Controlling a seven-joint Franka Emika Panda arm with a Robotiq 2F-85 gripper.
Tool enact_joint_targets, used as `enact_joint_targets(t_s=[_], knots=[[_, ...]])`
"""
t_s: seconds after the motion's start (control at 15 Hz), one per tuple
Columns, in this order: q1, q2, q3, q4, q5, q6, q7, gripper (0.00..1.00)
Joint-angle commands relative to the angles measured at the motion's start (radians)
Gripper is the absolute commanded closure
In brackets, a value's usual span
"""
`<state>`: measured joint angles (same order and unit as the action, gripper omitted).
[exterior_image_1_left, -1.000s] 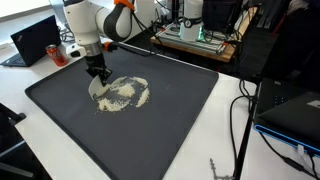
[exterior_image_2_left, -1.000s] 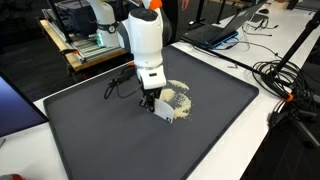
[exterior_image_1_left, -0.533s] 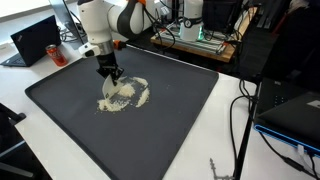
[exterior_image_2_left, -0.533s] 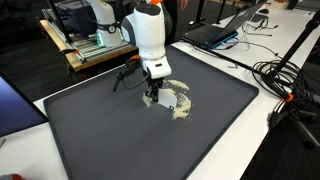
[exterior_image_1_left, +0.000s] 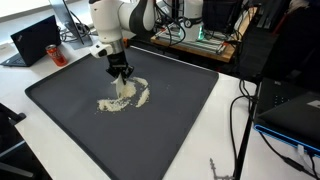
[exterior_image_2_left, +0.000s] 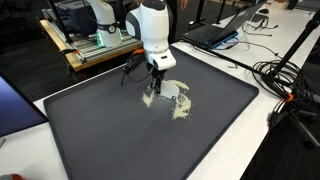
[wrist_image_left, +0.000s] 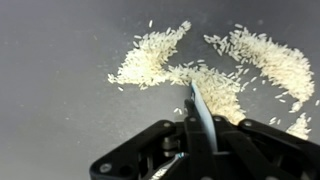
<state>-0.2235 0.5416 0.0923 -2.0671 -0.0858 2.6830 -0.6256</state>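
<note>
A loose spread of rice grains (exterior_image_1_left: 128, 97) lies on a large dark mat (exterior_image_1_left: 170, 130), seen in both exterior views; the rice (exterior_image_2_left: 178, 101) sits near the mat's (exterior_image_2_left: 110, 140) middle. My gripper (exterior_image_1_left: 121, 78) points straight down over the rice, shut on a thin pale flat card (wrist_image_left: 196, 108) held on edge. In an exterior view the gripper (exterior_image_2_left: 154, 88) is at the pile's edge with the card (exterior_image_2_left: 170, 91) beside it. In the wrist view the card's edge sits among the rice (wrist_image_left: 160, 62), with the jaws (wrist_image_left: 200, 138) pressed on both of its faces.
The mat lies on a white table. A laptop (exterior_image_1_left: 35, 40) and a red can (exterior_image_1_left: 56, 53) stand past one corner. Another laptop (exterior_image_2_left: 225, 30) and cables (exterior_image_2_left: 285, 80) lie beside the mat. A wooden rack with electronics (exterior_image_2_left: 90, 45) stands behind the arm.
The arm has moved across the mat through the rice with the card, from one side of the pile toward the other. The rice is spread a little differently.
</note>
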Motion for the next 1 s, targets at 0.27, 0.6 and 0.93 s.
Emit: enact_joint_targets(t_s=[0.27,0.6,0.93], knots=[[0.032,-0.092,-0.032,-0.089,-0.049,0.043,0.005,0.99],[0.025,-0.179,-0.042,-0.115,-0.032,0.044,0.016,0.99],[0.074,-0.304,-0.039,-0.170,-0.042,0.008,0.056,0.99]])
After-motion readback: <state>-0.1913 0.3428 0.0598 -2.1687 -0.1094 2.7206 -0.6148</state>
